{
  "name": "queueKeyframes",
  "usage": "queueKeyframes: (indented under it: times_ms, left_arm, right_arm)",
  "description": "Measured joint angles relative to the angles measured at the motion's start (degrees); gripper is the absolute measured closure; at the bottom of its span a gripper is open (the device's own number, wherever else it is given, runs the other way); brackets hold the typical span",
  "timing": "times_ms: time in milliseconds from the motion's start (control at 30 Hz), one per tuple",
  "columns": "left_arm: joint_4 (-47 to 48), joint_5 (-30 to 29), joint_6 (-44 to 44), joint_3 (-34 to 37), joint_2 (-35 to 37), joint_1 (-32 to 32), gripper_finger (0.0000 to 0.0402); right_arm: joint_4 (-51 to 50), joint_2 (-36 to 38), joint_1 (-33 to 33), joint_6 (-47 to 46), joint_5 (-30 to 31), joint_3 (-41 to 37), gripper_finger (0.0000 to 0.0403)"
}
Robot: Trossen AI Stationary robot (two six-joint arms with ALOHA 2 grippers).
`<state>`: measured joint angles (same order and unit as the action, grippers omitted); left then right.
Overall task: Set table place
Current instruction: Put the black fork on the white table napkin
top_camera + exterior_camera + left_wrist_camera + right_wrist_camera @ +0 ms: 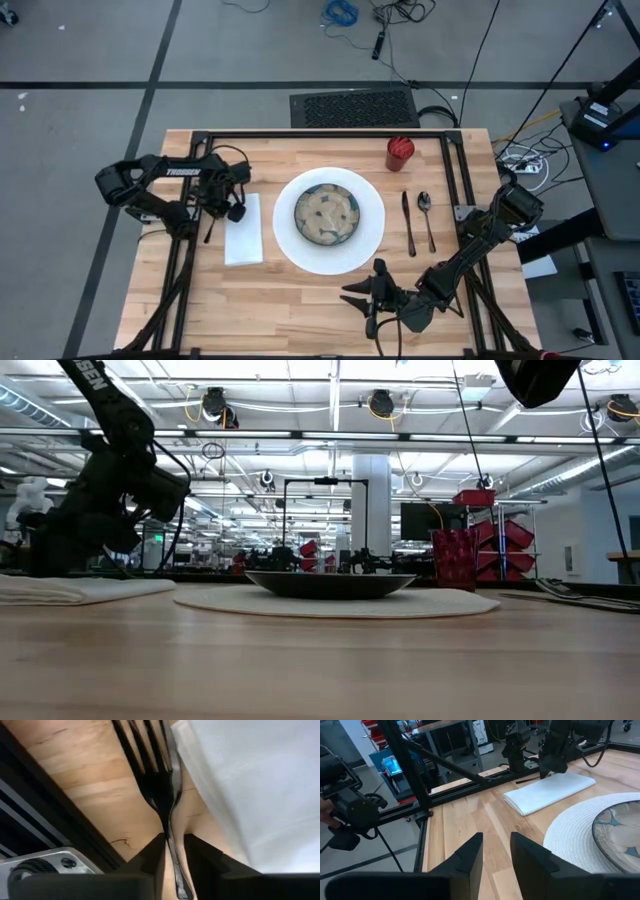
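- Two dark arms work over the light butcher-block wood bench (300, 300) with its black tube frame; the bench fills the middle of the high view.
- Left gripper (212, 215) is low at the bench's left edge, just left of the folded white cloth napkin (243, 229).
- Left wrist view: its jaws stand on either side of the handle of a dark metal fork (160, 785) and appear to pinch it; whether they press it fully cannot be told. The fork lies on the wood beside the napkin's edge, tines pointing away from the wrist.
- Right gripper (372, 292) hovers over the near bench edge, below the round white woven placemat (329, 221); its jaws are slightly spread with nothing between them, bare wood showing in the gap.
- Shallow round bowl with a blue-and-tan pattern (327, 214) sits centred on the placemat.
- Dark table knife (408, 223) and metal spoon (427, 218) lie side by side right of the placemat, apart from each other.
- Red ribbed cup (399, 153) stands upright near the far edge, beyond the knife.
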<state>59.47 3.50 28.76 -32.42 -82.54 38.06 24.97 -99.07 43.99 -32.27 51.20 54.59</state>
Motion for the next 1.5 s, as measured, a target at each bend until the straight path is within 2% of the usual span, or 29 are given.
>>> queueKeyframes:
  times_ms: [233, 433, 533, 833, 967, 1100, 1300, 1500]
  left_arm:
    - [-0.3, 0.0, 1.0, 0.0, 0.0, 0.0, 0.0396]
    - [0.6, -0.8, 2.3, -0.5, -0.1, 0.0, 0.04]
    - [4.6, -5.3, 2.7, -2.5, 0.0, 0.1, 0.0401]
    - [15.4, -4.8, 5.8, -10.2, 5.0, -1.2, 0.0401]
    - [13.7, 0.0, 11.2, -10.5, 9.0, -5.1, 0.0401]
    - [9.4, 1.6, 19.8, -9.8, 11.8, -10.8, 0.0401]
    - [2.2, 4.2, 31.7, -9.6, 12.2, -21.6, 0.0401]
    - [-3.9, 6.0, 39.9, -9.6, 10.9, -25.6, 0.0401]
  right_arm:
    - [0.0, 0.0, 0.0, 0.0, 0.0, 0.0, 0.0316]
    - [0.0, 0.0, 0.3, 0.0, 0.0, 0.0, 0.0316]
    - [0.1, 0.0, 0.3, 0.0, 0.0, 0.0, 0.0316]
    - [0.3, 0.0, 0.3, 0.0, -0.3, 0.0, 0.0316]
    - [0.2, 0.0, 0.3, 0.0, -0.3, 0.0, 0.0316]
    - [0.3, 0.0, 0.3, 0.0, -0.3, 0.0, 0.0316]
    - [0.5, 0.0, 0.3, 0.0, -0.3, 0.0, 0.0316]
    - [0.4, 0.0, 0.2, 0.0, -0.3, 0.0, 0.0316]
